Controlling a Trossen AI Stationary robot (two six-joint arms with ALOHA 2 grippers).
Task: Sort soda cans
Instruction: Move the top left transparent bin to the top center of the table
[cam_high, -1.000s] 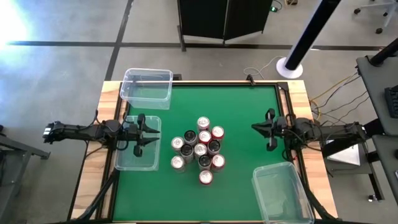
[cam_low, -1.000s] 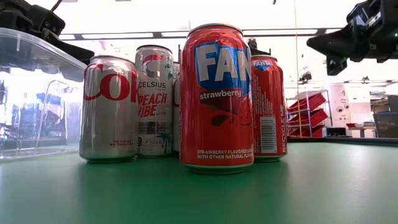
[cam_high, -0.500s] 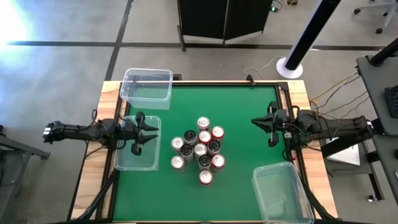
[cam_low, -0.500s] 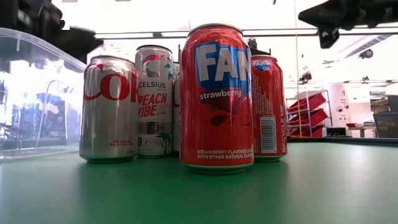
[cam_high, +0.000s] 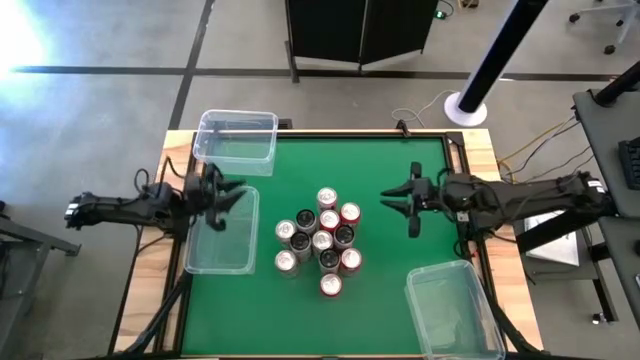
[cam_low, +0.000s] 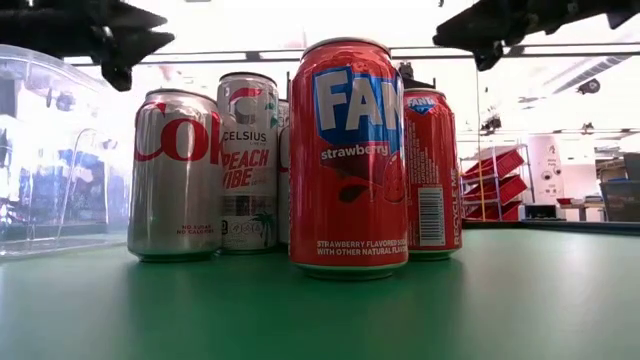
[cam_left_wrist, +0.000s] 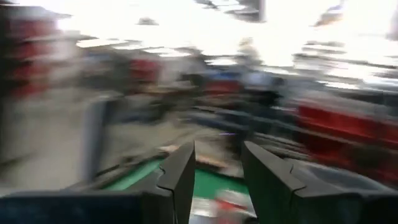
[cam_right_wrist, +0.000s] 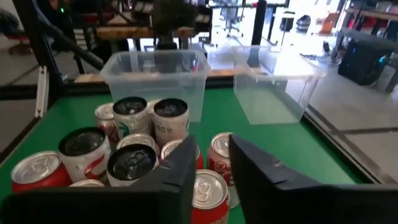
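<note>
Several soda cans (cam_high: 320, 240) stand upright in a tight cluster on the middle of the green table, with red and silver-white bodies, some with black tops. In the low view a red strawberry can (cam_low: 348, 160) stands nearest. My left gripper (cam_high: 230, 204) hovers open above the clear bin (cam_high: 215, 255) at the table's left edge, left of the cans. My right gripper (cam_high: 400, 210) hovers open right of the cluster, pointing at it; its wrist view looks down on the cans (cam_right_wrist: 130, 155). Both grippers hang above can height in the low view, the left (cam_low: 125, 45) and the right (cam_low: 480, 35).
A second clear bin (cam_high: 238, 140) stands at the table's far left corner and a third (cam_high: 452, 310) at its near right corner. Bare green mat (cam_high: 390, 160) lies between the cans and the far edge.
My right gripper has risen and moved toward the table's left, closer to the cans. My left gripper has risen and swung a little toward the far edge above the left bin. The cans have stayed put.
</note>
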